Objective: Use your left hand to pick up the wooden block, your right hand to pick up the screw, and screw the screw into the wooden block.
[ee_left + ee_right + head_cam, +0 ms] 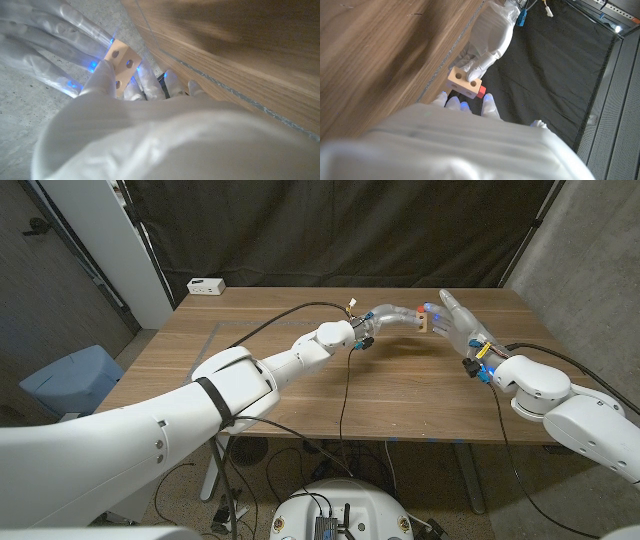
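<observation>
Left hand (392,317) holds pale drilled wooden block (464,82) aloft; right hand (458,320) fingers on red-headed screw (481,91), seated, turning unfinished.

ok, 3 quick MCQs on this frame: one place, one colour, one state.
1. Where is the wooden block?
A. flat on the table
B. held above the table
C. on the floor

2. What colour is the part at the block's end?
A. red
B. green
C. yellow

3. What is the left robot hand doing?
A. hanging open
B. pressing on the table
C. gripping the block

Key: B, head view shows the block aloft between both robot hands; A, red in the right wrist view; C, its fingers wrap the block.
</observation>
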